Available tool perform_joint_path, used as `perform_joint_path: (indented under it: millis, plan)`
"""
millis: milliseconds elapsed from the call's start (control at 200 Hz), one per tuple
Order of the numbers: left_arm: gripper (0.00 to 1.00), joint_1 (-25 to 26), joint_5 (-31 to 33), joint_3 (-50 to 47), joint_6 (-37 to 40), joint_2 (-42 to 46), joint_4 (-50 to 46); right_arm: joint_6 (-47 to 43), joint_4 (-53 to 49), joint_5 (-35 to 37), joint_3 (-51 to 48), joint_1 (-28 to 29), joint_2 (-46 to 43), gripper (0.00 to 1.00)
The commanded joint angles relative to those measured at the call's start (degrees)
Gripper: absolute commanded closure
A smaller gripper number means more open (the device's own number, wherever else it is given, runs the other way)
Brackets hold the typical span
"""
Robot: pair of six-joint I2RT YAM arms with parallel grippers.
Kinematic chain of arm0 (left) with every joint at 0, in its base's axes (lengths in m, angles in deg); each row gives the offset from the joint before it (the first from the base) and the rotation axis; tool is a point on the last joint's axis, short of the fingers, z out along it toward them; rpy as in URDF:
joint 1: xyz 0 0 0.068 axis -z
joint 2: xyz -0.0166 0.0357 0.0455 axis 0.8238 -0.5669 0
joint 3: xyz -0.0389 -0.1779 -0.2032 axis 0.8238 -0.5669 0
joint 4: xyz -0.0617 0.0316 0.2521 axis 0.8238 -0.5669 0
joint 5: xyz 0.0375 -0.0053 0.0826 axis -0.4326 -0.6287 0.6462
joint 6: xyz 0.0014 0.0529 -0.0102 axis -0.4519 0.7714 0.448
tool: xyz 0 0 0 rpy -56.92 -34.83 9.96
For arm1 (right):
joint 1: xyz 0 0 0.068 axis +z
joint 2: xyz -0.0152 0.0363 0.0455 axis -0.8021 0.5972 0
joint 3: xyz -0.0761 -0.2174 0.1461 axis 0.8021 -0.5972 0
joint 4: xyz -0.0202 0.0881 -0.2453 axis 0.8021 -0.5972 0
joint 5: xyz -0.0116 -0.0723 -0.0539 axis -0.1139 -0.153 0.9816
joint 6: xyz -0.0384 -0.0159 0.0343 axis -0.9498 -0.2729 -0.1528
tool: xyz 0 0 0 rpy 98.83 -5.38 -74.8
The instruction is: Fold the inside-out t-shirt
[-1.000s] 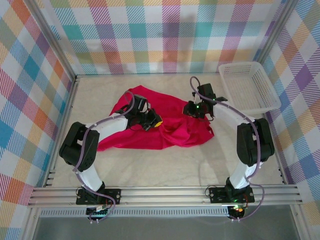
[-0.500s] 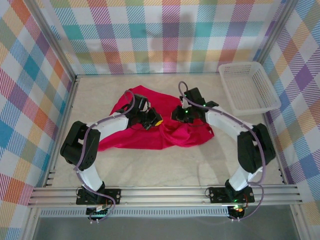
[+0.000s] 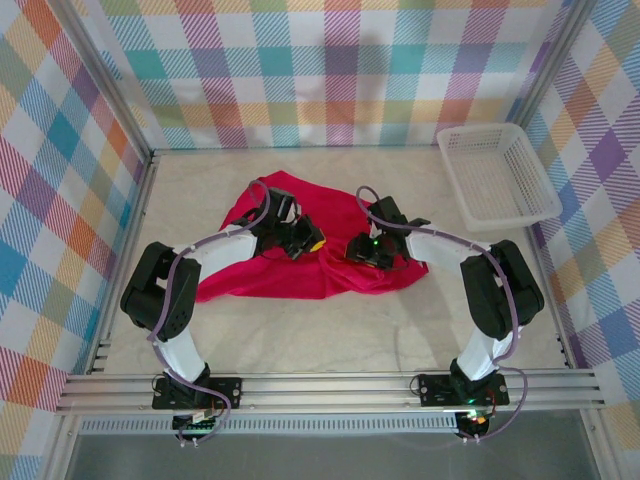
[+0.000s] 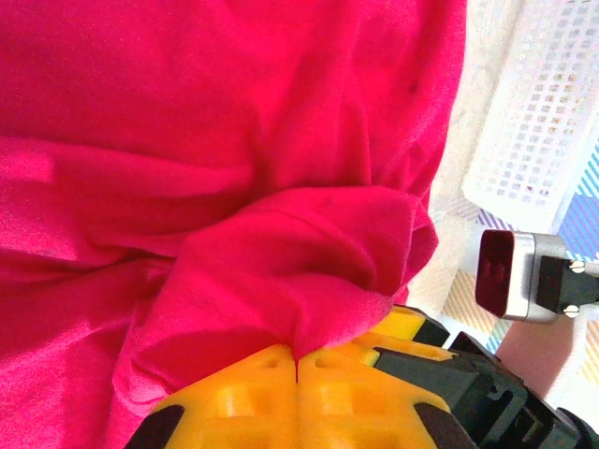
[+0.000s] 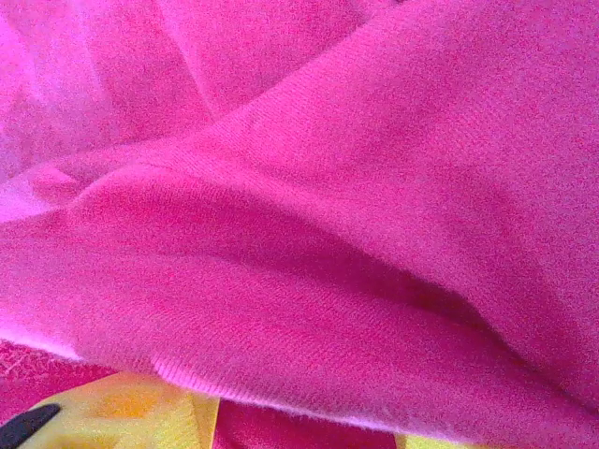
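Two risks apply. The shirt (image 3: 300,275) lies crumpled left of the basket (image 3: 453,175). The left gripper (image 4: 298,360), farther from the basket, is clamped on a fold. The right gripper (image 3: 362,250), nearer the basket, sits in cloth, and we cannot tell its jaw state. A partial grip there could slip, and uneven pulling could bunch the shirt.

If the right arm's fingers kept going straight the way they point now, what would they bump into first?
The red t-shirt: a fold lies right across the yellow fingers, probably touching them.
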Motion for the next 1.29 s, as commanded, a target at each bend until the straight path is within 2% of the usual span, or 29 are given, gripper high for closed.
perform_joint_path:
  millis: [0, 135, 360, 575, 685, 895, 1100, 1190, 1290]
  plan:
    - [1.0, 0.7, 0.5, 0.3, -0.1, 1.1, -0.5, 2.2, 2.2, 0.8, 0.9, 0.0, 0.2, 0.5]
    - [1.0, 0.7, 0.4, 0.2, 0.0, 1.3, -0.7, 4.3, 0.9, 3.3, 3.6, 0.1, 2.7, 0.55]
    - [1.0, 0.7, 0.5, 0.5, 0.7, 2.3, -1.8, 4.9, -3.9, 4.4, 7.7, 0.1, 2.3, 1.0]
    - [1.0, -0.7, -0.1, 4.0, 1.7, 1.2, -3.7, 2.5, -10.3, 0.0, 9.2, 0.0, -9.0, 1.0]
    - [1.0, -1.7, -0.2, 8.4, 3.0, -0.4, -6.0, 2.1, -12.3, -6.6, 9.5, -0.9, -14.7, 1.0]
    - [1.0, -2.8, -1.4, 15.0, 3.9, -3.8, -8.9, 7.0, -8.6, -21.0, 8.9, -6.6, -21.6, 1.0]
    - [1.0, -2.6, -1.8, 15.1, 3.2, -2.6, -8.5, 9.4, -5.3, -27.0, 8.9, -13.7, -20.9, 1.0]
    - [1.0, -2.1, -2.2, 14.1, 2.1, -1.6, -7.0, 9.3, -4.7, -24.9, 8.8, -17.5, -18.2, 1.0]
    - [1.0, -0.9, -2.8, 14.0, 1.1, -1.5, -5.6, 2.7, -9.3, -12.5, 14.0, -18.0, -11.7, 1.0]
